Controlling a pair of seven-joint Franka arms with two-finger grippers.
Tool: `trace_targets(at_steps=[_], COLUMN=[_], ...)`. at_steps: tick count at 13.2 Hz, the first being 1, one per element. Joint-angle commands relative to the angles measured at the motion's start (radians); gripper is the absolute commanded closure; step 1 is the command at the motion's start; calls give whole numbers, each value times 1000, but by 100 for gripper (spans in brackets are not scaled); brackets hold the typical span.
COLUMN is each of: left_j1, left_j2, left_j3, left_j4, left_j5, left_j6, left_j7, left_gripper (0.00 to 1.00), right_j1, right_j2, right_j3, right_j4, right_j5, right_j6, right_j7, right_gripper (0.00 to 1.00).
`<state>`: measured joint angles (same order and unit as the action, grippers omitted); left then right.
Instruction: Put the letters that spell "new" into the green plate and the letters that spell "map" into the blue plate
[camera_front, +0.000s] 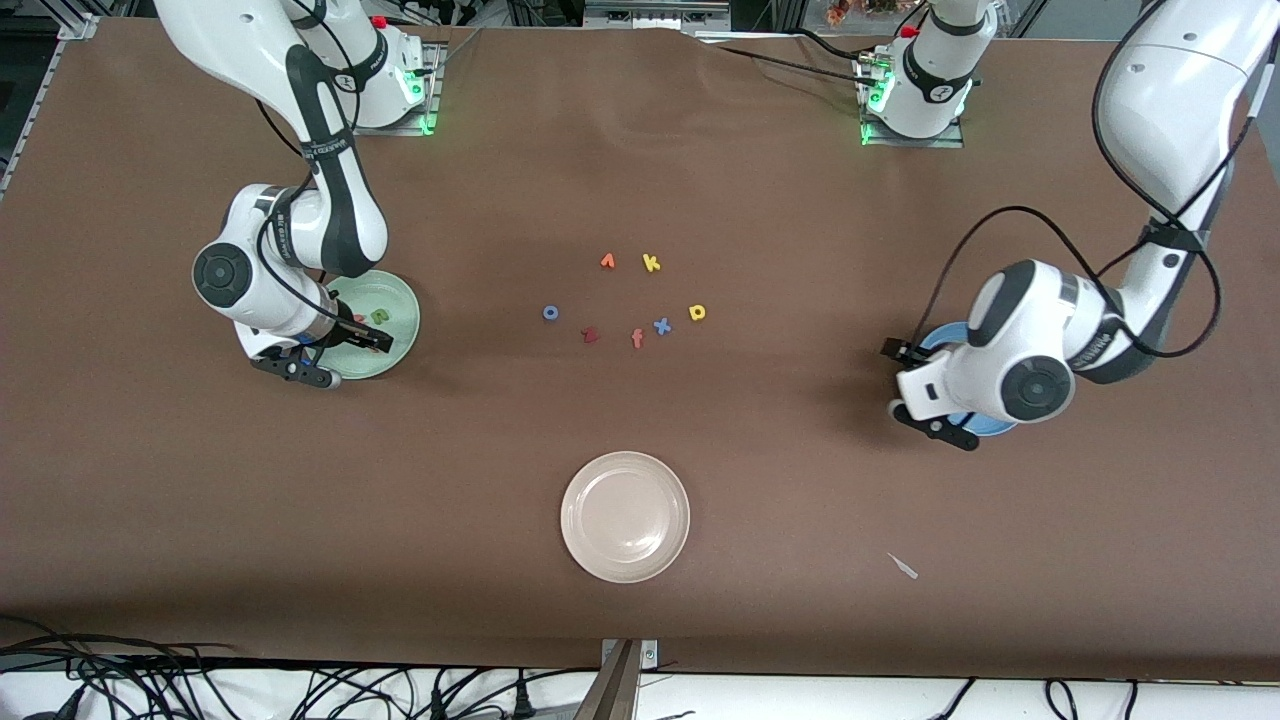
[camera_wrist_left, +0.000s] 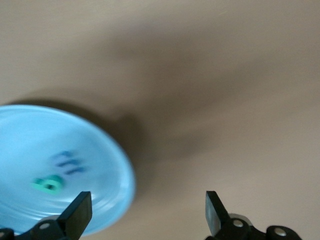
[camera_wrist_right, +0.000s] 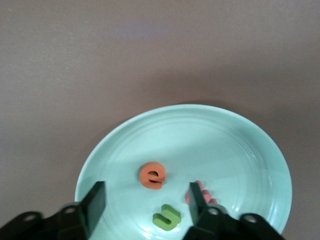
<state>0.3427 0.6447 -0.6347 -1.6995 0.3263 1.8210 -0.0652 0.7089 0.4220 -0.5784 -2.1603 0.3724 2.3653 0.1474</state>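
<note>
The green plate (camera_wrist_right: 225, 145) lies toward the right arm's end of the table and holds the orange e (camera_wrist_right: 151, 176), the green n (camera_wrist_right: 167, 217) and the pink w (camera_wrist_right: 196, 189), which one finger partly hides. My right gripper (camera_wrist_right: 146, 207) hangs open just above these letters with nothing between its fingers. At the left arm's end, the blue plate (camera_wrist_left: 30, 140) holds the blue m (camera_wrist_left: 67, 161) and the teal a (camera_wrist_left: 48, 184). My left gripper (camera_wrist_left: 147, 212) is open and empty over that plate's rim. The yellow p (camera_front: 697, 312) lies on the table's middle.
Around the yellow p lie a yellow k (camera_front: 651, 263), a blue x (camera_front: 661, 325), an orange-red f (camera_front: 637, 339), a dark red letter (camera_front: 590, 335), a blue o (camera_front: 550, 313) and an orange piece (camera_front: 607, 261). A cream-white plate (camera_front: 625, 516) sits nearer the camera.
</note>
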Motion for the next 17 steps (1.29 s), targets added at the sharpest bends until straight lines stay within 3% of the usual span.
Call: trace_targets(at_steps=[1,3,5,7,10,13,15,16,17], left_j1=[12,19,16,-1,-109,-215,-278,-307,-332], left_j2=[-59,-94,-108,-106,-96,-60,-5,30,56], left_j3=[-80,-131,-180,-212,-217,-198,-168,-140,-128], left_j4=[-98,-187,-259,-296,-322,-325,-313,-293,-273], left_j5=[-36,-38,-36,-33,-20,26,138,208,253], left_j6=[72,176,283,365,458,524,555,558,558], left_j7=[-198,-324,-465,-592,-827,-1012,-1157,-1223,-1284], left_gripper=[0,0,0,0,0,0,0,0,0], right_j1=[-3,-5,-3,-3,-5,-2,-3,-12,-64], right_j2=[-28,-25,-29,-41,-37,-43,-66,-80,-110], right_j3=[-6,-24,-79,-155,-257,-356,-362,-329,-255], right_j4=[86,169,262,402,650,772,820,820,823], right_j5=[19,13,2,2,0,0,-51,-125,-194], right_j6=[-127,-256,-343,-534,-749,-898,-929,-925,-932], right_j7=[-19,-25,-72,-165,-279,-285,-282,-282,-284], right_gripper=[0,0,0,0,0,0,0,0,0])
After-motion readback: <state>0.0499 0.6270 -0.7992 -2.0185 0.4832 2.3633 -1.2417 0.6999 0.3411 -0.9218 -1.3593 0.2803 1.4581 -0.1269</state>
